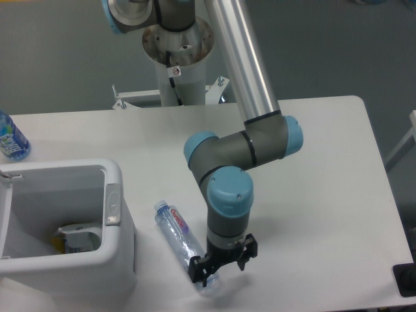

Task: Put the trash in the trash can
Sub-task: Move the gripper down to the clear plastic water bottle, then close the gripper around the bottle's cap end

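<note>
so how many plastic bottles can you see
2. A clear bottle with a red-white label lies on the table beside the trash can, under the tool. A blue-label bottle stands at the left edge, partly cut off.

The arm (242,62) has silver tubes, grey joints with light blue caps, a round pale base, and black fingers (200,273).
</note>
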